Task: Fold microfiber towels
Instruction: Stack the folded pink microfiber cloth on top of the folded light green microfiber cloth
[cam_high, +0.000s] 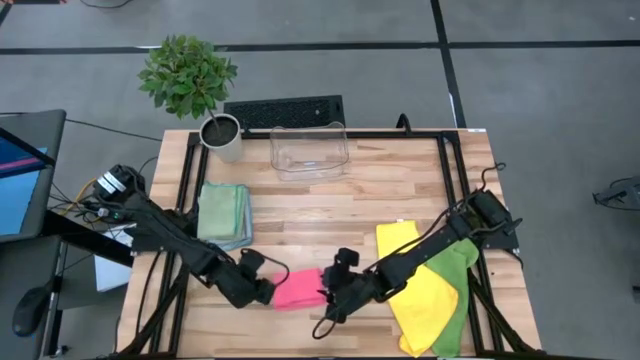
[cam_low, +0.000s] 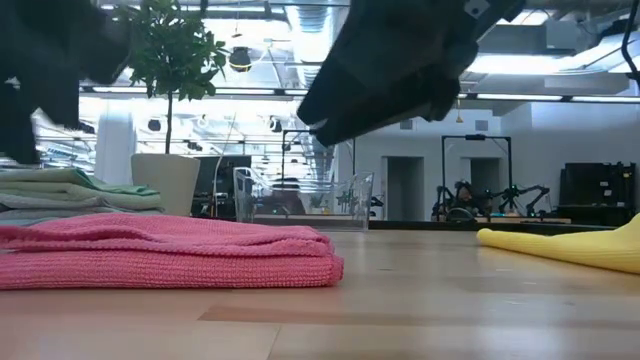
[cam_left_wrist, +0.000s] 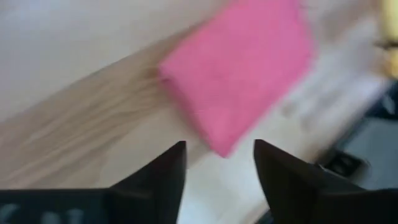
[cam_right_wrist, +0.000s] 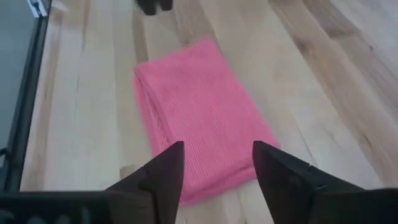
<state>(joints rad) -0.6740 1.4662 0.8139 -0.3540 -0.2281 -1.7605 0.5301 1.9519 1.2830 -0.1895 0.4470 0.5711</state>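
The pink towel (cam_high: 298, 288) lies folded flat near the table's (cam_high: 380, 195) front edge, between the two hands. The left hand (cam_high: 268, 290) and right hand (cam_high: 328, 292) both stand apart, gripping nothing, just off its ends. Judged: the fold looks finished, so lift clear without snagging the edges, then carry it squarely to the folded stack (cam_high: 224, 215) behind. The yellow towel (cam_high: 418, 290) waits at right.
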